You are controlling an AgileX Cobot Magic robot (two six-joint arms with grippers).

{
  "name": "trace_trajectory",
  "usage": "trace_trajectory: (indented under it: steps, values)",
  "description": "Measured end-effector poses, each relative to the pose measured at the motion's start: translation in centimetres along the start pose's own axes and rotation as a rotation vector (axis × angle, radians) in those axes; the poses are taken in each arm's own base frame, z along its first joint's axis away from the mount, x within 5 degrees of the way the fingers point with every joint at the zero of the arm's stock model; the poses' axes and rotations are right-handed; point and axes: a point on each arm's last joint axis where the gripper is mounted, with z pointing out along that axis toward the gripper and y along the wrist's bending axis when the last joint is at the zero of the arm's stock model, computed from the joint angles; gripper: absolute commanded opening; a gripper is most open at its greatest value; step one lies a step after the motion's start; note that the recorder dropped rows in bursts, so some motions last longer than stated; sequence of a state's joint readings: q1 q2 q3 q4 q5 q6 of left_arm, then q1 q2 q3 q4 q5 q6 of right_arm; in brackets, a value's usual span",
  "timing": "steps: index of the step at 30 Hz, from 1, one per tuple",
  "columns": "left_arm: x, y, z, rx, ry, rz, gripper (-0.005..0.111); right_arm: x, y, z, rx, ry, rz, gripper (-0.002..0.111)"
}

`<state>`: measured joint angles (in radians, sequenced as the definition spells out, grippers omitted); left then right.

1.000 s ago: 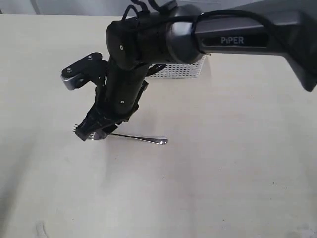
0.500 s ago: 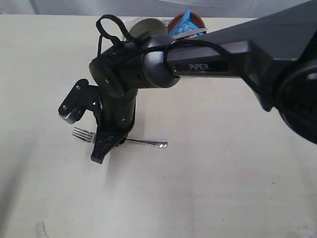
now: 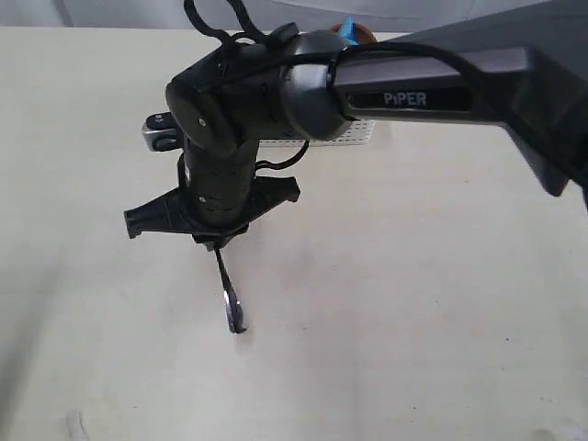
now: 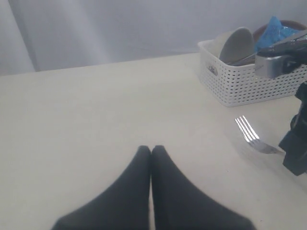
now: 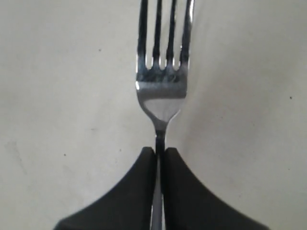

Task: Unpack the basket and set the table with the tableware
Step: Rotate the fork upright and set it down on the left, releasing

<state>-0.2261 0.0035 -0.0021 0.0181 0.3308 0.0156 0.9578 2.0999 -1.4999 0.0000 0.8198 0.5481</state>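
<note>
Heads up, your right end effector (image 5: pixel 159 152) is pinched down tight on the fork (image 5: pixel 162 91), right at the narrow neck below the tines. The fork's long axis runs straight along the end effector's own line: tines out ahead of the fingertips, handle trailing back underneath. From the outside camera the handle points toward the near edge of the table (image 3: pixel 441 303), out in the open, well apart from the basket (image 4: pixel 240 84) at the far edge. I can't tell if it's lifted clear. Your left end effector (image 4: pixel 151 149) is closed on nothing and sits well off, so I'd say placing is the right arm's job.
</note>
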Motion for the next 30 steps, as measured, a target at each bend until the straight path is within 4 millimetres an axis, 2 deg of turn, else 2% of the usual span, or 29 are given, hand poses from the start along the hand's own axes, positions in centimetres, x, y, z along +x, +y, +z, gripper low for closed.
trace_trajectory:
  steps: [5,10,18,25,30]
  values:
    - [0.0,0.0,0.0,0.000,0.000,0.000,0.000,-0.3,-0.2,0.0,-0.010,-0.016,0.212,0.000]
    - [0.0,0.0,0.0,0.000,0.000,0.000,0.000,-0.3,-0.2,0.0,-0.007,-0.011,0.299,0.000]
    - [0.0,0.0,0.0,0.001,0.000,-0.004,0.000,0.7,-0.9,0.9,0.114,0.067,0.281,0.000]
    - [0.0,0.0,0.0,0.001,0.000,-0.004,0.000,1.7,1.3,1.1,0.050,0.065,0.211,0.000]
    - [0.0,0.0,0.0,0.001,0.000,-0.004,0.000,2.2,1.5,1.3,0.078,0.095,0.246,0.000]
